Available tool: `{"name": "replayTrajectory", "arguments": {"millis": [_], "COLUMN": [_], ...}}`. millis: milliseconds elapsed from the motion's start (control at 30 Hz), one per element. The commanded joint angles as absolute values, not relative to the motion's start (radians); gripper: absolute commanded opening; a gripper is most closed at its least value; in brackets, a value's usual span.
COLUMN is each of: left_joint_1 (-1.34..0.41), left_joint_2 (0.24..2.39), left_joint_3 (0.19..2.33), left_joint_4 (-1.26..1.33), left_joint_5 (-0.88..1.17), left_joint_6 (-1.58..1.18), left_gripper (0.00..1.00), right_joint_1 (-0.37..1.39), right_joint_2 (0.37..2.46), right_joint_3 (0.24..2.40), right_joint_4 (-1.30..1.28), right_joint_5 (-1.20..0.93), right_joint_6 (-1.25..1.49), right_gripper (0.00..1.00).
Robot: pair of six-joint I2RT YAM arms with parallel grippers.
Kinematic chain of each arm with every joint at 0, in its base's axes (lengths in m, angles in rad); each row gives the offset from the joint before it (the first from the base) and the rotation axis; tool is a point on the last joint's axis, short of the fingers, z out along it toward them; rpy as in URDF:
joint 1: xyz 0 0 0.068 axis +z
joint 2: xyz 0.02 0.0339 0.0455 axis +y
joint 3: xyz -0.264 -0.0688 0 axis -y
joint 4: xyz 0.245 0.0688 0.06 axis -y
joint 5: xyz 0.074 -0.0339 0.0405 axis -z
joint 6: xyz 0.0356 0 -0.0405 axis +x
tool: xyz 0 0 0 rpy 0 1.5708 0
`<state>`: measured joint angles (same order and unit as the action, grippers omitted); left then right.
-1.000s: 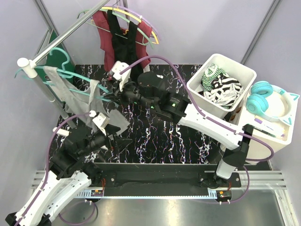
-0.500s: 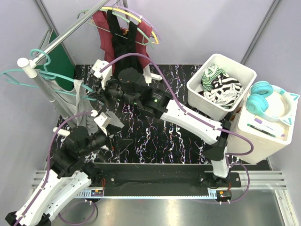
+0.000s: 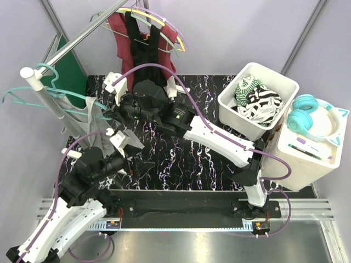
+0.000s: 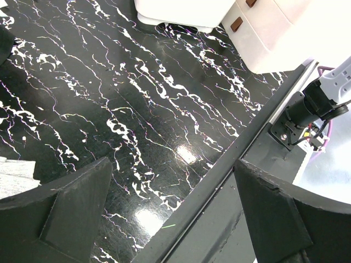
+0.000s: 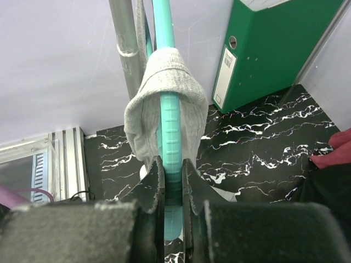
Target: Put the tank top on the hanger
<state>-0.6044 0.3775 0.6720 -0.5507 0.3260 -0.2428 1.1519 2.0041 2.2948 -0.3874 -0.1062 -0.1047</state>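
The teal hanger [image 3: 60, 94] hangs at the far left with its hook by the end of the metal rail [image 3: 82, 35]. The light grey tank top [image 3: 90, 123] hangs from it, one strap [image 5: 164, 71] draped over the hanger arm [image 5: 167, 115]. My right gripper [image 3: 108, 109] is shut on the end of that arm, just below the strap; the right wrist view shows the jaws [image 5: 173, 178] clamped on the teal plastic. My left gripper [image 3: 143, 164] is open and empty, well above the marble table; its fingers [image 4: 66, 213] frame bare table.
A maroon top and a black top [image 3: 143, 44] hang on yellow and purple hangers at the back. A green binder [image 3: 74, 68] stands behind the rail post [image 5: 125, 33]. A white bin [image 3: 277, 73] of striped clothes and teal headphones [image 3: 307, 115] are at the right.
My right gripper has carried the hanger and tank top left, and the hook now sits by the rail's end. The top hangs bunched instead of spread. The left arm has not moved.
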Motion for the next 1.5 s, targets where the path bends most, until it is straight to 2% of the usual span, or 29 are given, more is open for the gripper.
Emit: {"name": "replayTrajectory", "arguments": {"millis": [0, 67, 100, 133, 167, 200, 300, 333, 533, 667, 933, 1133, 1333, 1467], "left_joint_1": [-0.601, -0.603, -0.603, -0.603, -0.601, -0.603, -0.601, -0.601, -0.603, -0.603, -0.601, -0.603, -0.601, -0.603], "left_joint_2": [0.373, 0.373, 0.371, 0.373, 0.373, 0.374, 0.376, 0.376, 0.367, 0.357, 0.336, 0.331, 0.328, 0.324], "left_joint_3": [0.672, 0.672, 0.672, 0.672, 0.675, 0.673, 0.676, 0.676, 0.675, 0.681, 0.684, 0.69, 0.69, 0.692], "left_joint_4": [-0.503, -0.502, -0.503, -0.503, -0.505, -0.506, -0.509, -0.509, -0.512, -0.535, -0.546, -0.548, -0.548, -0.551], "left_joint_5": [0.336, 0.333, 0.331, 0.327, 0.318, 0.311, 0.304, 0.302, 0.282, 0.174, 0.106, 0.121, 0.114, 0.101], "left_joint_6": [-0.232, -0.232, -0.233, -0.235, -0.236, -0.239, -0.239, -0.239, -0.238, -0.256, -0.27, -0.265, -0.264, -0.264], "left_gripper": [0.96, 0.96, 0.96, 0.96, 0.97, 0.97, 0.99, 0.99, 0.99, 0.99, 0.99, 0.99, 0.99, 0.99], "right_joint_1": [1.164, 1.164, 1.163, 1.164, 1.164, 1.164, 1.163, 1.164, 1.163, 1.163, 1.163, 1.131, 0.887, 0.809], "right_joint_2": [1.976, 1.967, 1.962, 1.959, 1.951, 1.95, 1.933, 1.927, 1.892, 1.835, 1.519, 1.323, 1.112, 0.939], "right_joint_3": [2.295, 2.29, 2.289, 2.286, 2.283, 2.281, 2.27, 2.266, 2.243, 2.178, 1.755, 1.488, 1.162, 0.959], "right_joint_4": [-0.322, -0.322, -0.324, -0.322, -0.324, -0.324, -0.322, -0.322, -0.316, -0.27, -0.025, -0.04, -0.103, -0.156], "right_joint_5": [-0.098, -0.091, -0.087, -0.084, -0.083, -0.08, -0.072, -0.068, -0.012, -0.005, 0.029, 0.253, 0.252, 0.302], "right_joint_6": [-0.091, -0.091, -0.091, -0.091, -0.091, -0.091, -0.092, -0.092, -0.091, -0.052, -0.006, 0.03, 0.221, 0.27], "right_gripper": [0.12, 0.23, 0.32, 0.47, 0.52, 0.64, 0.83, 0.99, 1.0, 1.0, 1.0, 1.0, 1.0, 1.0]}}
